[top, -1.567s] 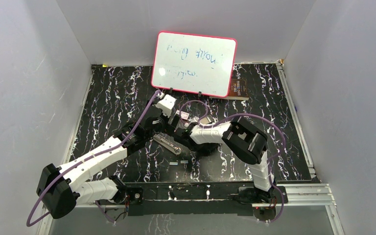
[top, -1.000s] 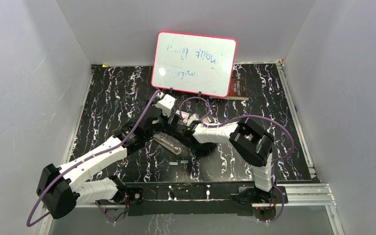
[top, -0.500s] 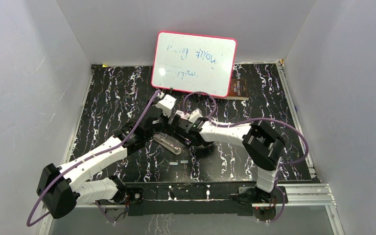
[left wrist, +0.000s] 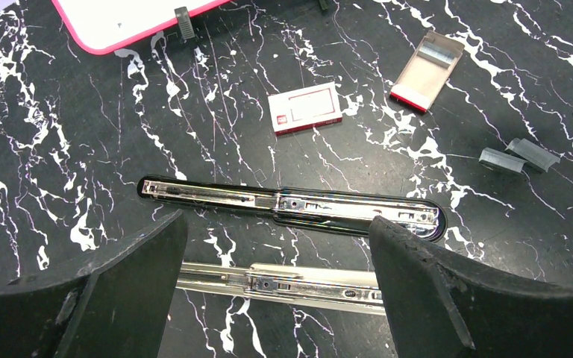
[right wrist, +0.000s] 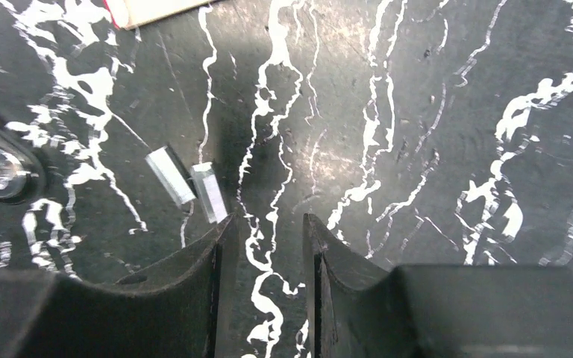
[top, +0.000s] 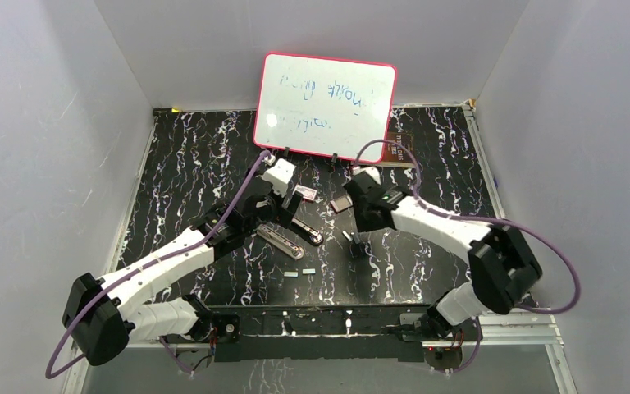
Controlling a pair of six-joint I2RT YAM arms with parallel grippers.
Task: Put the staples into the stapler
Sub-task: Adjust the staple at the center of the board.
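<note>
The stapler [left wrist: 291, 207] lay opened out flat on the worktop [left wrist: 60, 149], black half and shiny rail facing up, probably so a strip could drop in. The left pincer [left wrist: 274, 227] hung released above it, jaws wide. The right pincer [right wrist: 268, 224], parted and empty, hovered just beside 2 short silvery staples [right wrist: 170, 175], likely lining up a pick.

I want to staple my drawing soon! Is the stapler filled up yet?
Not yet. Done: the stapler lies opened flat. In hand: nothing; the right jaws hover open beside two strips of staples. Left: grab one, slide it in, close.
</note>
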